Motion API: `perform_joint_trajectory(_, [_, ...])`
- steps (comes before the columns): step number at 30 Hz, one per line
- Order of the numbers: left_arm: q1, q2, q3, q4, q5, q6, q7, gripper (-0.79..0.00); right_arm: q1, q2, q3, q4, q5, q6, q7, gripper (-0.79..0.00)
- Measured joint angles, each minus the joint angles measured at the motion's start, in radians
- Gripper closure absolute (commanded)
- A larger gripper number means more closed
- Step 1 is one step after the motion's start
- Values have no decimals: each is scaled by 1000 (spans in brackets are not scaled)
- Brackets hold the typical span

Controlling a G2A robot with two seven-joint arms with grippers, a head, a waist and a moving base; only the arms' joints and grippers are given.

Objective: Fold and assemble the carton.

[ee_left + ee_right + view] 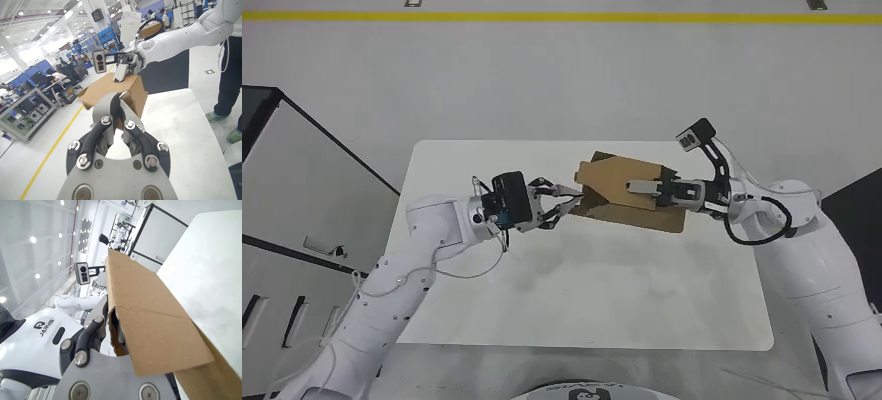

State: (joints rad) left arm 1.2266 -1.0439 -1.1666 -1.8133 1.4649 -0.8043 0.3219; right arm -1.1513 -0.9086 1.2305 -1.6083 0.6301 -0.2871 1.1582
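Note:
The brown cardboard carton (pixel 607 175) is partly opened and held up over the far middle of the white table (pixel 642 300). My left gripper (pixel 570 197) is at the carton's left end. In the left wrist view this gripper (pixel 117 98) is shut with nothing between its fingers. My right gripper (pixel 637 188) comes in from the right and is shut on the top panel, with one finger (pixel 119 75) lying flat on the outside. In the right wrist view the panel of the carton (pixel 151 323) hides the other finger.
A black-framed white cabinet (pixel 302 180) stands left of the table. A yellow floor line (pixel 562 16) runs behind it. The near half of the table top (pixel 592 310) is bare.

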Motion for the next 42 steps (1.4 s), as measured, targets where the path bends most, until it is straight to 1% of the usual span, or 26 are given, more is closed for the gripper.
perform_joint_trajectory(5, [38,14,-78,3,22,16,-9,0,-6,2,28,-6,32,-17,42,0])
perform_joint_trajectory(9, [71,19,-101,-3,24,21,-8,0,-9,-1,43,7,94,-57,69,0])
perform_joint_trajectory(13, [85,17,-86,-24,5,28,-2,0,-16,-9,41,36,183,-96,96,0])
perform_joint_trajectory(17, [82,11,-62,-32,-8,66,-2,0,-13,-25,13,91,323,-133,148,0])
perform_joint_trajectory(24, [82,10,-60,-35,-7,77,-4,0,-12,-26,10,99,335,-131,151,0])
perform_joint_trajectory(28, [81,5,-42,-51,-33,98,-14,0,-33,-38,-13,111,394,-113,102,0])
perform_joint_trajectory(32, [61,-1,-15,-46,-57,106,-13,0,-18,-57,-50,143,475,-112,124,0])
perform_joint_trajectory(42, [11,-18,39,-17,-90,125,16,0,34,-100,-133,222,557,-85,191,0])
